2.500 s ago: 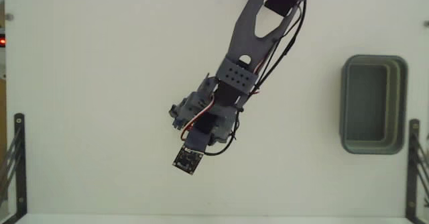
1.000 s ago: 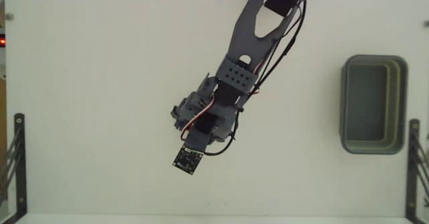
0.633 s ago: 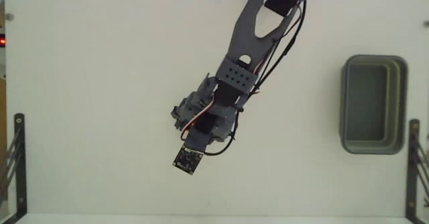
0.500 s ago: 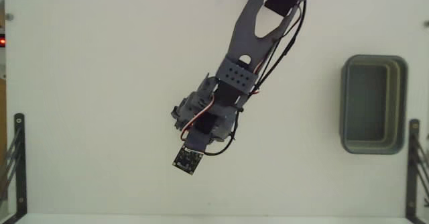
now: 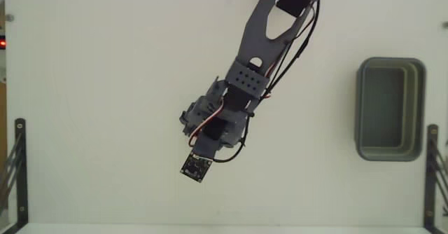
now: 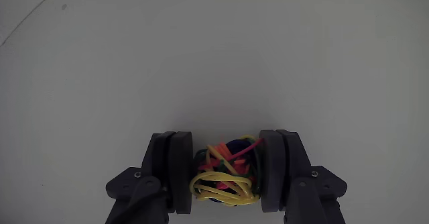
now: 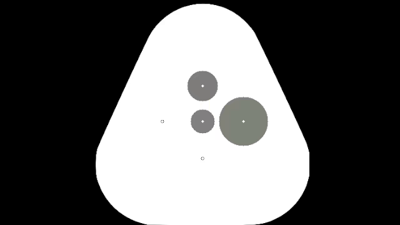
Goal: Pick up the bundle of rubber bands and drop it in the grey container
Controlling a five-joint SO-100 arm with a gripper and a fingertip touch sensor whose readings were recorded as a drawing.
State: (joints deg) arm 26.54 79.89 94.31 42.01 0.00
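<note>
Gripper (image 6: 224,174) clenches our bundle of rubber bands (image 6: 226,177); we see the grey container (image 5: 417,108) well apart, rightwards in the fixed view.

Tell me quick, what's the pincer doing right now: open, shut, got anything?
Pincer: shut on the small knotty bundle of yellow, red and green rubber bands, clamped between both fingers in the wrist view.
</note>
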